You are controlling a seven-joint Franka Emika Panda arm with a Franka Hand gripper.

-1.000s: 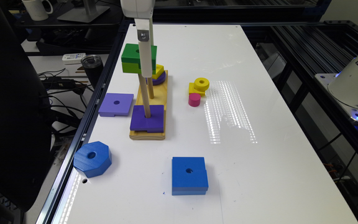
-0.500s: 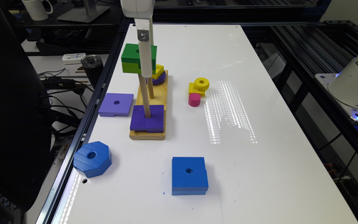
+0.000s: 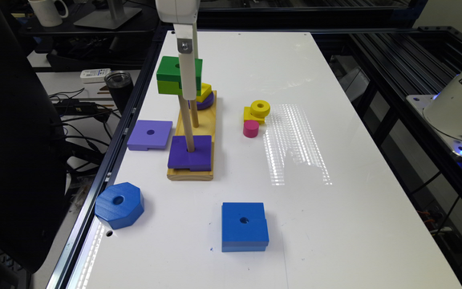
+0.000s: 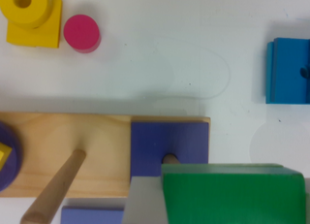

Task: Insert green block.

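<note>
My gripper (image 3: 187, 86) clamps the green block (image 3: 170, 75), held up near the top of the wooden peg (image 3: 185, 120). That peg rises through the dark purple square block (image 3: 190, 157) on the wooden base (image 3: 205, 120). Blue square block (image 3: 244, 226) lies well apart.

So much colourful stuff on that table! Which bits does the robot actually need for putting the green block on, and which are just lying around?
In use:
- green block, held by the gripper
- wooden peg base, with its pegs
- dark purple square already on the near peg

Lying about:
- blue square
- blue octagon
- light purple square
- yellow pieces
- pink cylinder
</note>
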